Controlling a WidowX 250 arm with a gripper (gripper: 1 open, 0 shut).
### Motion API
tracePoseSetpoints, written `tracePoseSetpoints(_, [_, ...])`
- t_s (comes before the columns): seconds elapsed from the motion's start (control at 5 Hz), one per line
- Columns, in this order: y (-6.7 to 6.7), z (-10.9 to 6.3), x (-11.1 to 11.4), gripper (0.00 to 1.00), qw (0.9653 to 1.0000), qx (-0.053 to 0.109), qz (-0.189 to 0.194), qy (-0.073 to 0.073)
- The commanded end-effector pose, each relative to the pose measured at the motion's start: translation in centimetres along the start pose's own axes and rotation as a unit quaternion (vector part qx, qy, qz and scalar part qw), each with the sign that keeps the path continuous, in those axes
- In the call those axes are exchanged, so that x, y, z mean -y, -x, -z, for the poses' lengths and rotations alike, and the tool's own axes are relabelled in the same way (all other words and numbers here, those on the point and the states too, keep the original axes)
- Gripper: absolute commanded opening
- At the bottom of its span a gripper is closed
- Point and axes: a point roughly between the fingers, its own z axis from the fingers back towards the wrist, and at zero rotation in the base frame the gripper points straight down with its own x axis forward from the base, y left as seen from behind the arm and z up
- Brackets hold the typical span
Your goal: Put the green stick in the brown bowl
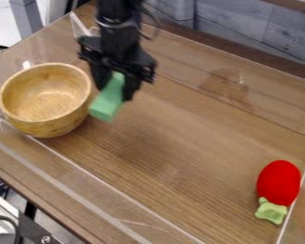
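Gripper (111,79): pinching 1 green stick (107,103) by its upper end, leaving the lower part free to enter the bowl first.
Green stick: tilted, just beside the bowl's right rim in view, not inside.
Brown bowl (45,115): upright, mouth up, ready to receive it.
Red toy (278,182): well apart from the bowl, likely irrelevant.

"How's the light on the surface (181,162)?"
"Fairly bright, with a pale sheen toward the far side."
"And sharpness?"
"Soft and low in detail; the dark arm (114,30) looks blurred."
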Motion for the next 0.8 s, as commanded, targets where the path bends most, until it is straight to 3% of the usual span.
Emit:
tracePoseSetpoints(0.0, [-1.0, -1.0, -3.2, 0.00, 0.9994, 0.029, -0.012, -0.013])
tracePoseSetpoints(0.2, [-1.3, -0.3, -5.9, 0.00, 0.9992, 0.028, -0.022, -0.017])
tracePoseSetpoints(0.6, [-1.4, 0.3, -7.8, 0.00, 0.9991, 0.022, -0.033, -0.012])
